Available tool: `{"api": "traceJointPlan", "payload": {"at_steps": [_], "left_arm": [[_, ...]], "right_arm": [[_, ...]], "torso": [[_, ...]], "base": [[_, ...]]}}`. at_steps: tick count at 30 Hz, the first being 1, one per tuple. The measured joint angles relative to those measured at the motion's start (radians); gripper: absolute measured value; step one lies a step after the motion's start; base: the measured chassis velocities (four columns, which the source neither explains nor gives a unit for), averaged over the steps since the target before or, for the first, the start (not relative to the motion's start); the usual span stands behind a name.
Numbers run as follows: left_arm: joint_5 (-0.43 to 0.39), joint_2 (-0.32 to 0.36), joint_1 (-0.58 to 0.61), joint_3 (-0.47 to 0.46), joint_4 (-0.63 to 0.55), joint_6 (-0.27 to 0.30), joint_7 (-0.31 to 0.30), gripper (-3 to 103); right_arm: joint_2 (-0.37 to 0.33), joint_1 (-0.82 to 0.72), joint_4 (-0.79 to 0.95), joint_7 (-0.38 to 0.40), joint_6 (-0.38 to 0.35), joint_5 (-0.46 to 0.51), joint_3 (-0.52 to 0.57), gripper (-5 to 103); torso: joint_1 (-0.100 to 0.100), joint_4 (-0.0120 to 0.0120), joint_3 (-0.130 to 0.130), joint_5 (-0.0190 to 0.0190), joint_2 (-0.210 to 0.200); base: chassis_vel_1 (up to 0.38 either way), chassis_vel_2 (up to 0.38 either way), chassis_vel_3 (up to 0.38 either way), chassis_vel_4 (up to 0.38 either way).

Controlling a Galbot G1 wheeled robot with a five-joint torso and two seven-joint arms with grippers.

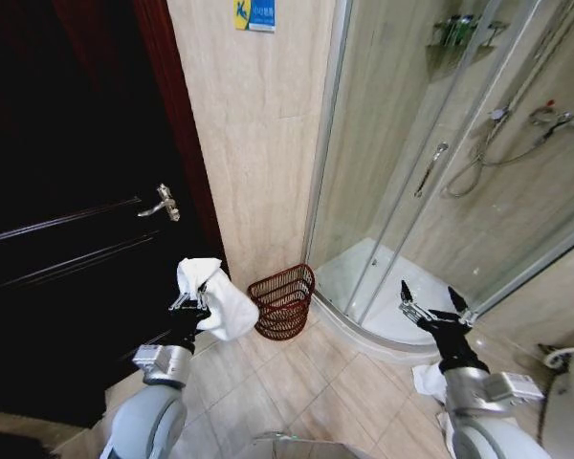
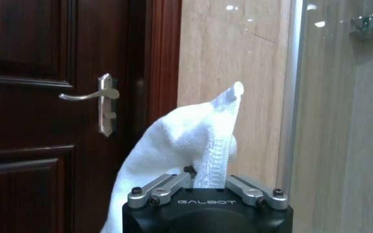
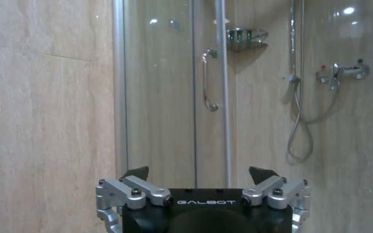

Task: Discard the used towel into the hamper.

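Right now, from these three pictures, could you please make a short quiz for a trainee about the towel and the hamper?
1. True or false: the towel already lies inside the hamper.
2. Which gripper holds the towel? A) left B) right
3. Fill in: the right gripper points toward the glass ____ enclosure.

Key: 1. False; the left gripper holds it beside the hamper. 2. A. 3. shower; its fingers are open.

White towel hangs crumpled, held up; reddish-brown slatted hamper upright on floor against wall corner.
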Motion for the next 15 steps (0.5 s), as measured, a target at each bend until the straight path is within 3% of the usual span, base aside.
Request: {"api": "traceJointPlan", "payload": {"at_steps": [15], "left_arm": [[0.003,-0.007,0.012,0.005,-0.007,0.004,0.011,3]], "right_arm": [[0.002,-0.001,-0.002,0.001,0.006,0.000,-0.004,100]], "torso": [[-0.033,0.0000,-0.040,-0.0002,-0.074]], "base": [[-0.004,-0.007,0.005,0.003]]}}
